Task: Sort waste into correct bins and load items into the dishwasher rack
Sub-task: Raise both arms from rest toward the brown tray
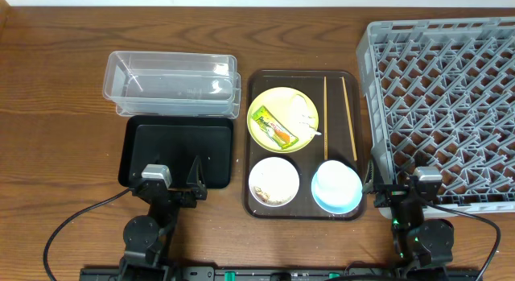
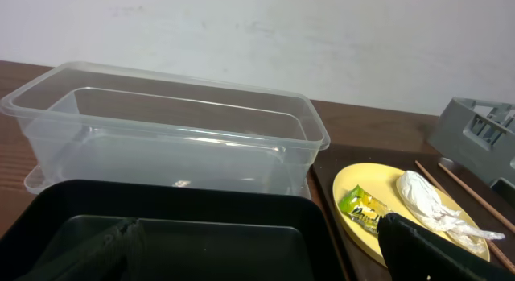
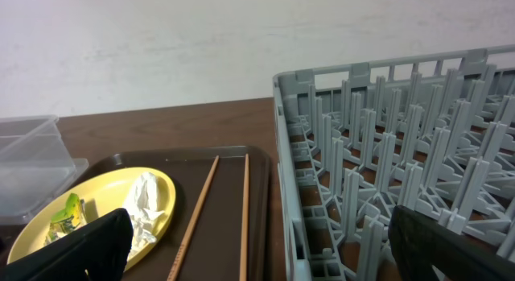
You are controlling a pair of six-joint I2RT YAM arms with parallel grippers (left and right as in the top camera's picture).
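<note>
The yellow plate [image 1: 278, 100] on the brown tray holds the green-and-orange wrapper [image 1: 269, 126] and the white scrap [image 1: 302, 120]. Two chopsticks [image 1: 326, 112] lie to its right. The white bowl [image 1: 273, 163] holds rice-like scraps [image 1: 273, 188]. The light blue bowl [image 1: 342, 204] has what looks like the white cup [image 1: 334, 180] inside. The clear tub [image 1: 170, 84] stands behind the black tray [image 1: 177, 152]. The grey rack [image 1: 442, 104] is at the right. My left gripper [image 1: 173, 180] [image 2: 265, 261] is open over the black tray's near edge. My right gripper [image 1: 402, 191] [image 3: 261, 249] is open by the rack's near-left corner.
The dark brown serving tray [image 1: 336, 112] sits mid-table between the bins and the rack. The left wrist view shows the tub [image 2: 169, 144], wrapper [image 2: 362, 208] and scrap [image 2: 422, 196]. The right wrist view shows the chopsticks [image 3: 201, 204] and the rack wall [image 3: 386, 152].
</note>
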